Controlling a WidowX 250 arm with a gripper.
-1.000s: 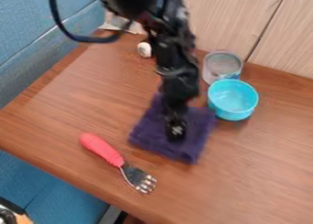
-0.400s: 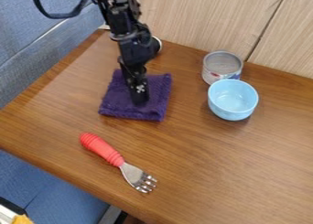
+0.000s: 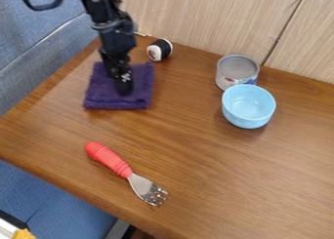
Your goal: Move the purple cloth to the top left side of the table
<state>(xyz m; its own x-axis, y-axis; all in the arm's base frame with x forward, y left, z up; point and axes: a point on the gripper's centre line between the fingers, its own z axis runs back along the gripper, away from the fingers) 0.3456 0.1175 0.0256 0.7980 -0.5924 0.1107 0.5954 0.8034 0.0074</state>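
Nearest: red-handled fork (image 3: 126, 174), lying on the table (image 3: 215, 160) well apart from my work. Next, off to the right, the blue bowl (image 3: 248, 107). Purple cloth (image 3: 102, 93): roughly flat, in the table's upper left part, close to the left edge. My gripper (image 3: 124, 90) is down on it; whether spread or pinching fabric, I cannot tell. Beyond, the tin (image 3: 237, 71) and the black-and-white roll (image 3: 159, 49), the latter just past the cloth's upper right corner.

Judgement: nearly placed; a small nudge at most, then let go and lift.

Risks: too much leftward travel would hang a corner over the edge; pressing hard while sliding could ruck the weave (terry grabs, I suspect); a snagged loop at lift-off would drag it out of place.
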